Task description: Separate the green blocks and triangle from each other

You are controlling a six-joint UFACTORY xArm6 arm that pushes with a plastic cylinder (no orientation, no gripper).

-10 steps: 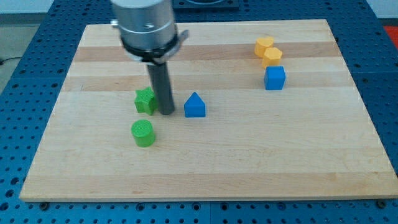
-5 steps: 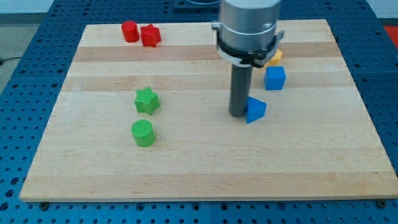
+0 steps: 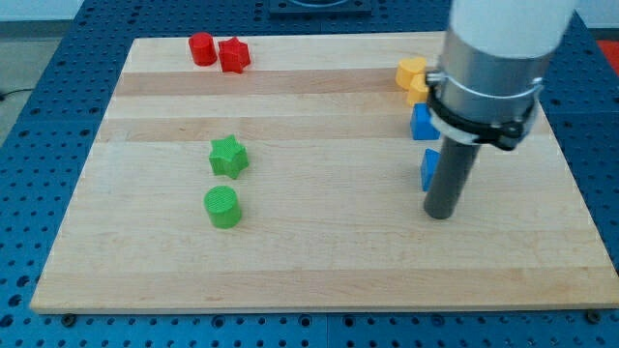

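Note:
A green star block (image 3: 228, 156) and a green cylinder (image 3: 221, 206) sit close together at the board's left. The blue triangle block (image 3: 428, 169) lies at the right, mostly hidden behind my rod. My tip (image 3: 440, 213) rests on the board just right of and below the triangle, touching or nearly touching it, far from the green blocks.
A blue cube (image 3: 421, 123) sits just above the triangle, partly hidden by the arm. Two yellow blocks (image 3: 411, 75) lie above it. A red cylinder (image 3: 201, 48) and red star (image 3: 233, 54) sit at the top left of the wooden board (image 3: 309, 271).
My tip has swept from beside the green star rightward across the board, pushing the blue triangle from the middle to below the blue cube. The green blocks have not moved.

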